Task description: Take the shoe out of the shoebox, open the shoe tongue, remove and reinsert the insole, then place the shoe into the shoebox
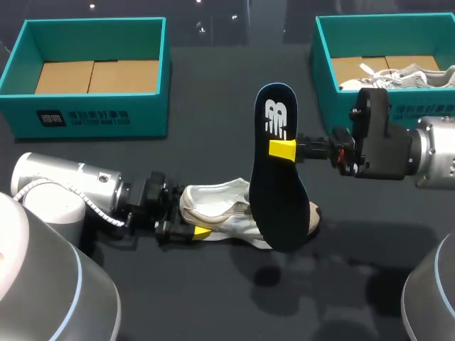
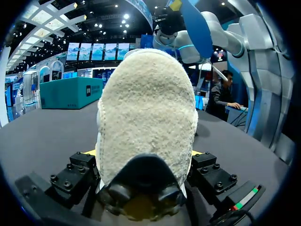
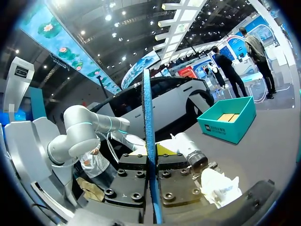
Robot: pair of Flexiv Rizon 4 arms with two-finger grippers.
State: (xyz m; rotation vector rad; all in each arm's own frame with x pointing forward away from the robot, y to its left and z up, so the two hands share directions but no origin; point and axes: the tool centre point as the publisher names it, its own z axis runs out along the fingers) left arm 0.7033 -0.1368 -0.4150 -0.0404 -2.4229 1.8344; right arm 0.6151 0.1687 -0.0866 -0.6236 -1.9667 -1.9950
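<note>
From above, the left gripper [image 1: 188,214] is clenched on the heel of the white shoe [image 1: 231,209]. The shoe rests on the dark table [image 1: 213,305] with its toe pointing away from the fingers. The right gripper [image 1: 282,149] pinches the dark insole [image 1: 277,192] partway along its length and holds it on end, its lower part in front of the shoe's toe. The left shoebox [image 1: 21,78] stands well beyond the left gripper. The right shoebox [image 1: 323,50] stands just beside the right gripper, with a second shoe [image 1: 398,74] lying in it.

From the left wrist, the shoe's heel [image 2: 148,122] fills the space between the fingers, which press it from both sides. The insole [image 2: 195,28] hangs ahead of and above the gripper. The right shoebox [image 2: 70,92] sits farther ahead, off to one side of the shoe.

From the right wrist, the insole [image 3: 149,117] stands edge-on, squeezed between the yellow fingertips [image 3: 165,149]. The shoe [image 3: 218,186] lies ahead of and below this gripper, with the left arm [image 3: 186,147] at it. The left shoebox [image 3: 228,120] sits well ahead.
</note>
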